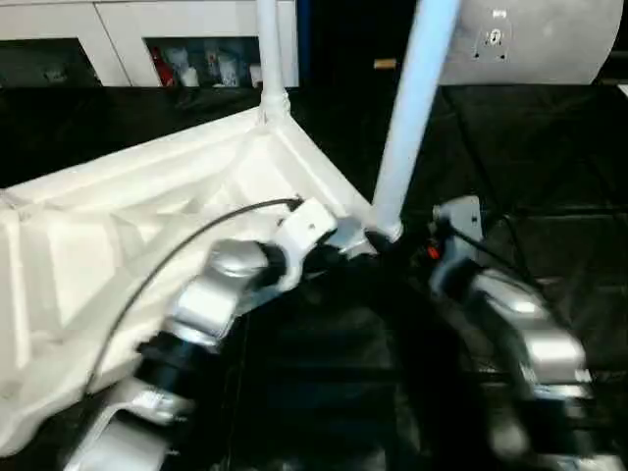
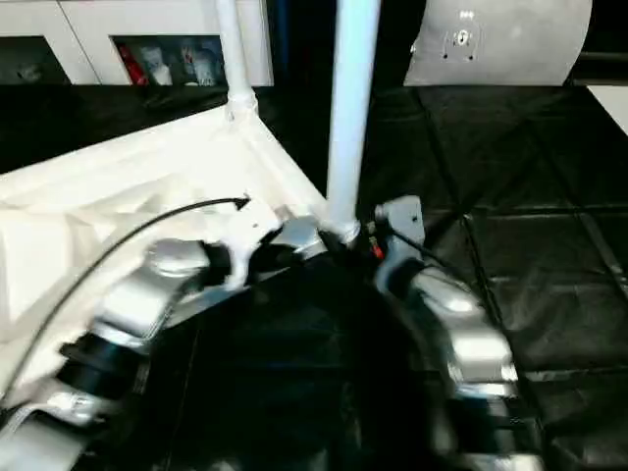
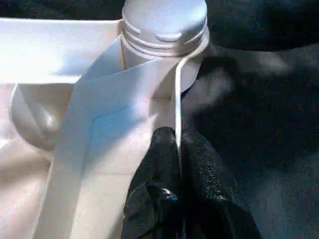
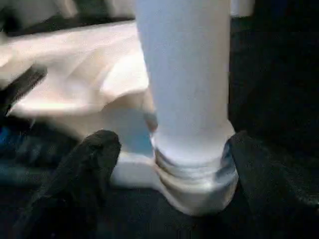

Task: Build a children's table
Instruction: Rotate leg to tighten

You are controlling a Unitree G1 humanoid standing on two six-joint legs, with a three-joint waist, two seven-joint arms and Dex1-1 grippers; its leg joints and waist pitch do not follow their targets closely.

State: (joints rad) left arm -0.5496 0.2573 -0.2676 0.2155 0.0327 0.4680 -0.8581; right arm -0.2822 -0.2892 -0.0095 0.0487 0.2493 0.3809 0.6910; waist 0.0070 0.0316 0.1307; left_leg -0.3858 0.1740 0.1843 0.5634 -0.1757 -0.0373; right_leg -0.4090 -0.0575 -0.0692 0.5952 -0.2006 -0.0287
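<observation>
The children's table [image 1: 147,226] lies upside down on a black cloth-covered surface [image 2: 530,255], ribbed underside facing up. 2 legs stand upright in its corner sockets: the far leg [image 1: 273,49] at the far corner, and the near leg [image 1: 412,108] at the corner closest to both grippers. The near leg's threaded base sits in its round socket [image 3: 164,30], thread rings still visible above the socket rim.

Left gripper [image 3: 178,149]: fingers pressed together on the thin side wall [image 3: 175,99] of the table top, just beside the socket of the near leg. The wall edge runs between the 2 black fingertips.

Right gripper [image 4: 172,154]: fingers spread wide, 1 finger [image 4: 89,164] on each side of the near leg's base. Only the left finger stands apart from the leg; nothing is gripped.

A black cable [image 1: 186,245] arcs over the left forearm. A white cabinet [image 1: 128,39] with glass doors stands behind the table at the far edge of the scene.
</observation>
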